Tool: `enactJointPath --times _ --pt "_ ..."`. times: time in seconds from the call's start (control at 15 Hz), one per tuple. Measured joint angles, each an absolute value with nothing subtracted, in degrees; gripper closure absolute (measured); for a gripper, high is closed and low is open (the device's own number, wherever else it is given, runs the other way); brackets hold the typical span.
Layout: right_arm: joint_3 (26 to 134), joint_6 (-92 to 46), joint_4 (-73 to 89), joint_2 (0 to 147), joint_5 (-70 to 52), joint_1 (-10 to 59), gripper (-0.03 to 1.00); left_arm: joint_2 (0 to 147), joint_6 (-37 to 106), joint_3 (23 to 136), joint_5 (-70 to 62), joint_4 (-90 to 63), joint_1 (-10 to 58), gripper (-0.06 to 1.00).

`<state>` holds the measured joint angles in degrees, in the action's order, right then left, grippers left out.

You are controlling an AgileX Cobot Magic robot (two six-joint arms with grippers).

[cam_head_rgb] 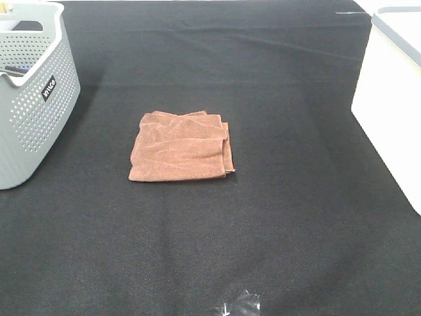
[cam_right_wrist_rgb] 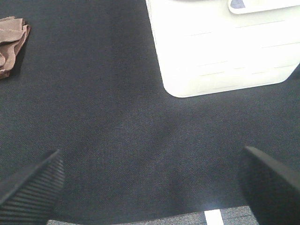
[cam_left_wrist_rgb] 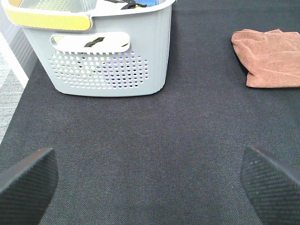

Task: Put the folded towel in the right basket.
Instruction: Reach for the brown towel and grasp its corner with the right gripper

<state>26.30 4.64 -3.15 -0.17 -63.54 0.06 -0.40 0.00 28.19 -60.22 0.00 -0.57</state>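
The left claw [cam_left_wrist_rgb: 150, 180] and right claw [cam_right_wrist_rgb: 152, 183] are both spread wide, gripping nothing.
Past them the folded towel [cam_head_rgb: 181, 146] lies flat on the black table [cam_head_rgb: 276, 230], grey basket [cam_head_rgb: 33, 99] at its 10 o'clock, white right basket [cam_head_rgb: 391, 99] at its 2 o'clock, both well apart.

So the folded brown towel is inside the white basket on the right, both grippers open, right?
No: the towel lies on the black table, outside the white basket, per the exterior high view. The left gripper and right gripper are open.
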Motion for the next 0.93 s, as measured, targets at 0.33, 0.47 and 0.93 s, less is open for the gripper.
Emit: enactJointPath --times 0.33,0.47,0.93 --pt "26.3 4.6 -3.2 -0.2 -63.5 0.1 0.0 -0.4 0.0 28.2 -60.2 0.0 -0.6 -0.05" --pt "26.3 4.6 -3.2 -0.2 -63.5 0.1 0.0 -0.4 0.0 28.2 -60.2 0.0 -0.6 -0.05" --pt "26.3 4.6 -3.2 -0.2 -63.5 0.1 0.0 -0.4 0.0 28.2 -60.2 0.0 -0.6 -0.05"
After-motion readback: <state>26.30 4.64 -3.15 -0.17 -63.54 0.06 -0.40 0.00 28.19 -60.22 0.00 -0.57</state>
